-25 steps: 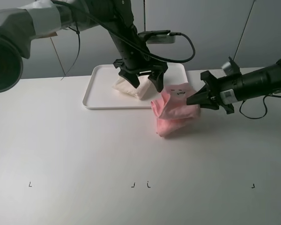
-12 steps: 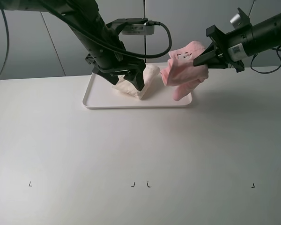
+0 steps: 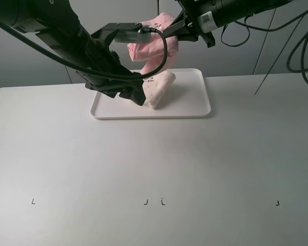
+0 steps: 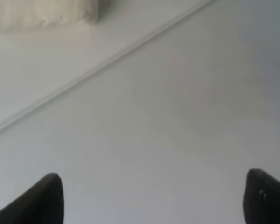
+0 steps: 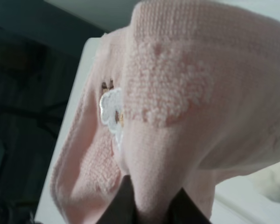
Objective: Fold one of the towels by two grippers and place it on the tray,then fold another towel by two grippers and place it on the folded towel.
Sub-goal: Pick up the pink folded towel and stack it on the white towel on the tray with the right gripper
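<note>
A folded white towel (image 3: 160,89) lies on the white tray (image 3: 195,110). My right gripper (image 3: 178,28) is shut on a bunched pink towel (image 3: 153,47) and holds it in the air above the tray and the white towel. In the right wrist view the pink towel (image 5: 177,93) fills the frame, pinched between the fingers (image 5: 126,198). My left gripper (image 3: 135,95) is open and empty, well above the tray's front left beside the white towel. The left wrist view shows its spread fingertips (image 4: 46,198), the tray's rim (image 4: 107,63) and the white towel's edge (image 4: 42,11).
The white table (image 3: 154,174) stretches in front of the tray, with small black marks (image 3: 154,202) near its front. The left arm's cable (image 3: 164,46) loops close to the hanging pink towel. A grey wall stands behind the tray.
My right gripper has lifted the pink towel off the table and carried it up and left, over the tray. My left gripper has drawn left, off the white towel.
</note>
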Available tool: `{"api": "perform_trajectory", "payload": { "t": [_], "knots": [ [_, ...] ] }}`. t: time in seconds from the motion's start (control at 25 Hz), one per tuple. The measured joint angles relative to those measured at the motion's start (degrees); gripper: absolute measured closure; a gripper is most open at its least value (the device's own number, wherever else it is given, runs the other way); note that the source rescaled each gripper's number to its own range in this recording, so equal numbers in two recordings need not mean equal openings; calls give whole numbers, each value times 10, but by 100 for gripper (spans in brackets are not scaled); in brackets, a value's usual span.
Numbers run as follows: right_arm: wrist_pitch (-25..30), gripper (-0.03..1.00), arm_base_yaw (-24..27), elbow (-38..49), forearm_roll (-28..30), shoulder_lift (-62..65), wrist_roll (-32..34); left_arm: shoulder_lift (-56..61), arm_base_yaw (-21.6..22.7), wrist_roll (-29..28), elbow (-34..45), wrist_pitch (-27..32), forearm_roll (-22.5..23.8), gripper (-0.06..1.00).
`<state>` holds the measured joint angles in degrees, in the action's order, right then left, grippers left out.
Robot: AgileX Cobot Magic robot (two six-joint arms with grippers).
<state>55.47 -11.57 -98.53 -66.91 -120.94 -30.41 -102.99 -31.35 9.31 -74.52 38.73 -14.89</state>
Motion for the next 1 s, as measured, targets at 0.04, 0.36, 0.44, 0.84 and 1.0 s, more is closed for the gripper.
{"api": "perform_trajectory", "payload": {
  "t": [0.04,0.36,0.44,0.84,1.0],
  "knots": [
    [0,90,-12,-23,-12,-21,4,0,0,0,0,-3,0,-4],
    [-2,90,-48,-149,-137,-159,12,0,0,0,0,-6,1,-4],
    [-11,90,-48,-149,-147,-182,10,0,0,1,0,-5,1,-4],
    [-62,90,-44,-149,-37,-237,13,0,0,14,0,8,3,-4],
    [-67,88,-44,-149,26,-237,39,0,0,15,0,8,3,-4]
  ]
}}
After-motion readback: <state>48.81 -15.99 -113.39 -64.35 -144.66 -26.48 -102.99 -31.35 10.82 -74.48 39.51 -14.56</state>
